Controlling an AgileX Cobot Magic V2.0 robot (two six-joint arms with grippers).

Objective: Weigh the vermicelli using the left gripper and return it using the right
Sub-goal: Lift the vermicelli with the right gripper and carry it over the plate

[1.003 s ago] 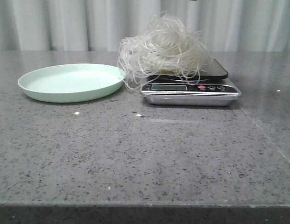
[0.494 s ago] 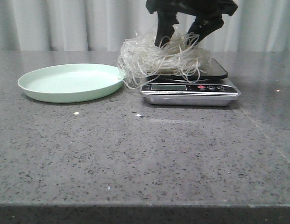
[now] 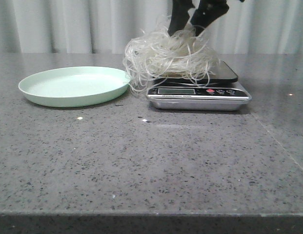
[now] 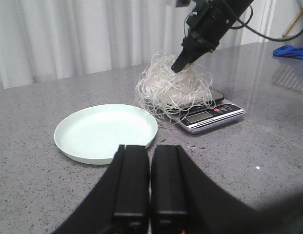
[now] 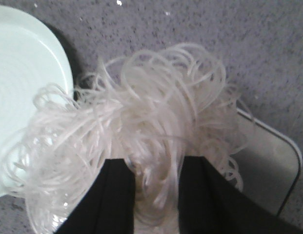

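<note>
The vermicelli (image 3: 168, 58) is a fluffy whitish tangle lying on the black top of the kitchen scale (image 3: 200, 95). Some strands hang over the scale's left side toward the mint-green plate (image 3: 73, 85). My right gripper (image 3: 190, 27) comes down from above into the top of the tangle. In the right wrist view its two black fingers (image 5: 117, 195) pinch a bunch of strands (image 5: 156, 146) between them. My left gripper (image 4: 150, 151) is shut and empty, held back from the plate (image 4: 105, 131). It is out of the front view.
The plate is empty and sits just left of the scale, its rim touching the hanging strands. A blue cloth (image 4: 290, 51) lies far off at the table's right. A pale curtain runs behind the table.
The right gripper came down into the vermicelli with its fingers apart. Now the fingers are closer together and slightly higher, and the top of the tangle is bunched up between them.
</note>
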